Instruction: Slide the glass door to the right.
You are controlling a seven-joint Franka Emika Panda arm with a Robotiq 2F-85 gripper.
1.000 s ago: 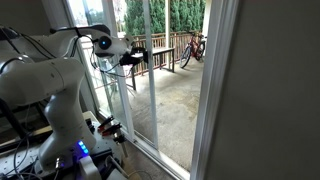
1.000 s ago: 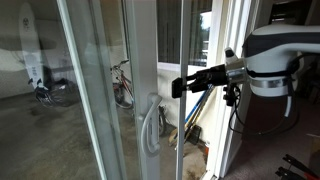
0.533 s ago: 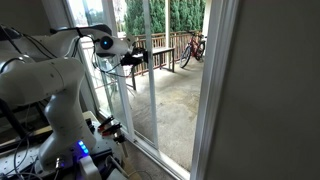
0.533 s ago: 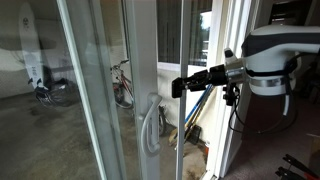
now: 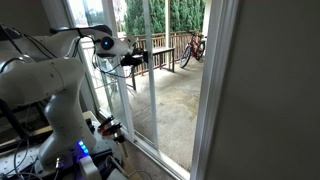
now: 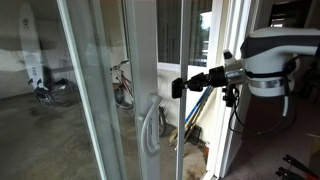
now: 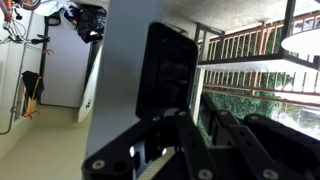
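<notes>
The glass door (image 6: 146, 55) is a tall clear panel in a narrow white frame, with a curved white handle (image 6: 150, 125) low on its stile. My gripper (image 6: 176, 87) reaches in from the right at mid height and meets the stile's edge. In an exterior view the gripper (image 5: 143, 57) touches the same white stile (image 5: 151, 100). In the wrist view the pale stile (image 7: 122, 60) runs down left of centre. One black pad (image 7: 165, 70) lies flat on it, and the gripper (image 7: 190, 98) has its jaws drawn close with a thin pale edge between them.
A broad plain wall jamb (image 5: 265, 90) stands close by. Beyond the glass lie a concrete patio, a wooden railing (image 5: 170, 45) and a bicycle (image 5: 193, 48). Long-handled tools (image 6: 190, 125) lean under my arm. The robot's base and cables (image 5: 100, 130) sit by the door track.
The jaws have drawn together onto the stile's edge. The arm and the door stand where they were.
</notes>
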